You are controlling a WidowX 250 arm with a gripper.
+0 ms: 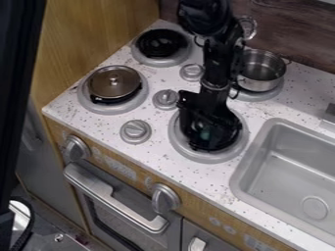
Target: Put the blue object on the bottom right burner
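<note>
The carrying is mostly done, by the look of it: the gripper (204, 140) hangs down right over the bottom right burner (209, 157), the place the task names. The blue object (204, 133) is most likely the small blue-green patch that shows low down amid the dark parts of the gripper, within the round of that burner. The gripper is already open around it, but I cannot tell if the object touches the burner.

What is left is therefore small: if the object is already down, only the gripper's lifting away remains. Even so, the task cannot be called finished with the gripper over the spot.

The other burners need nothing. A lidded pan (114, 82) sits on the one left of the gripper, a steel pot (261, 73) on the one behind it, and the sink (288, 169) lies to its right, set into the speckled surface (101, 128).
</note>
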